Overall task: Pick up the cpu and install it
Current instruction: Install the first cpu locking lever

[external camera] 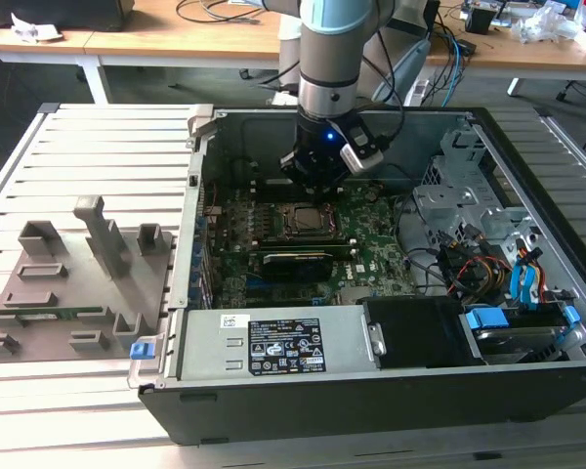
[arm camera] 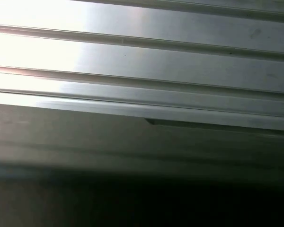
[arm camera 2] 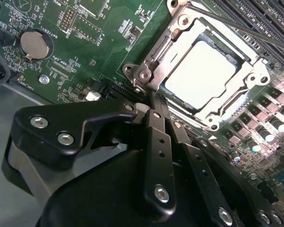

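the cpu (arm camera 2: 201, 71) lies flat in the metal-framed socket (arm camera 2: 255, 78), upper right of the second wrist view – already seated, judging by its fit. the gripper (arm camera 2: 154, 101) hovers just beside the socket, jaws together on nothing. thin, light, stiff, fragile underneath – best held by its edges.

slatted metal table (external camera: 88, 137), computer case (external camera: 371, 391), grey tray (external camera: 39, 293)

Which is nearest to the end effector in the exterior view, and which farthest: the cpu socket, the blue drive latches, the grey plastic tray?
1. cpu socket, just below the end effector.
2. Blue drive latches, toward the exterior view's right.
3. Grey plastic tray, far left, outside the case.
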`<state>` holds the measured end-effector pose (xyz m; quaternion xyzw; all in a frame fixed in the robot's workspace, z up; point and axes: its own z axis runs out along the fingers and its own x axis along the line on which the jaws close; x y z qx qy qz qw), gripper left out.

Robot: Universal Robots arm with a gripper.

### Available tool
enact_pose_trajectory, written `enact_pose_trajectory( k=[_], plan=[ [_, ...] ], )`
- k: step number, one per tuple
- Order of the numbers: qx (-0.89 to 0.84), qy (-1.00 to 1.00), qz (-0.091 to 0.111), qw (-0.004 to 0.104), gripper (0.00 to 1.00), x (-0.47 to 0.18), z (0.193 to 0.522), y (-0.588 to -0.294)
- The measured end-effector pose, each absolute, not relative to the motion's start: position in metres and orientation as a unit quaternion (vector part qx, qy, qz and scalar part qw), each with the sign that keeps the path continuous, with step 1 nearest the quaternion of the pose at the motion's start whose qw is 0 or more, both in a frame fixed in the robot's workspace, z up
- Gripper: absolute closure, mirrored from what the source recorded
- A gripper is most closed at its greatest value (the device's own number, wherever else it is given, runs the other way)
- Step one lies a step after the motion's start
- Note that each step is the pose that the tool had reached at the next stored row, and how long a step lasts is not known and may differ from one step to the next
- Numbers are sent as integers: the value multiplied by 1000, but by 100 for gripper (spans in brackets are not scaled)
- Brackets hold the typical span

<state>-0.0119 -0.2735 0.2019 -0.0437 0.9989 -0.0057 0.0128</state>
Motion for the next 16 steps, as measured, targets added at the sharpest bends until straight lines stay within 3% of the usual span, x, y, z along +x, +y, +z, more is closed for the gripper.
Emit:
enact_pose_trajectory(
  k=[12, 16],
  plan=[
    [-45, 999, 1, 14, 89, -10, 209, -273],
    [-45, 999, -2, 14, 89, -10, 209, -296]
  ],
)
